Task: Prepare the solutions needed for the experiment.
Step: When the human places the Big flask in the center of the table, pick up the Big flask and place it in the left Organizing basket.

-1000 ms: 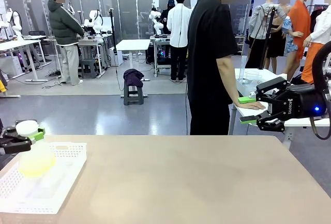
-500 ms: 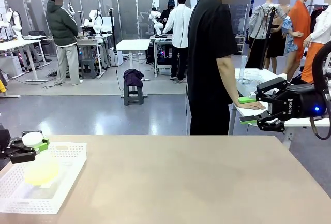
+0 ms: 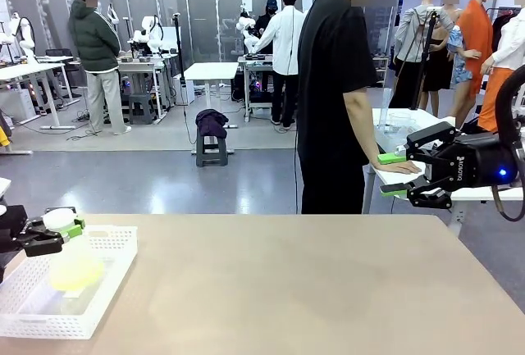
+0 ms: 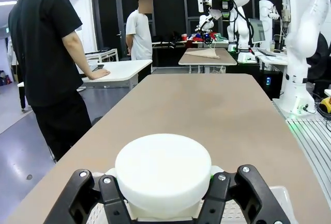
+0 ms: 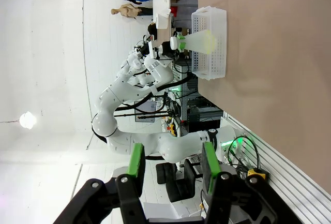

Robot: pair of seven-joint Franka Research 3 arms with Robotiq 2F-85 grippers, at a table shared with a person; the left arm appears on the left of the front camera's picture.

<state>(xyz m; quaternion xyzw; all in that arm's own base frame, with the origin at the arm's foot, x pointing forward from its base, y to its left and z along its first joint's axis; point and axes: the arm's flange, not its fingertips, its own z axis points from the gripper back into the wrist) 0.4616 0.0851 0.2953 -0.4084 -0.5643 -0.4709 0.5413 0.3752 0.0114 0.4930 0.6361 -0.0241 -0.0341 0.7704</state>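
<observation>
My left fingers [image 3: 64, 230] are clamped on the neck of the flask [image 3: 75, 269] holding the solutions [image 3: 78, 275] inside the white basket [image 3: 111, 244]; light, sloshy, likely slippery, so neck-hold suits, while my right fingers [image 3: 399, 175] hang half-open, empty.

I count one flask [image 3: 72, 266], one basket [image 3: 107, 266], one surface [image 3: 312, 289] and my two end effectors [image 3: 59, 232] [image 3: 410, 176].
</observation>
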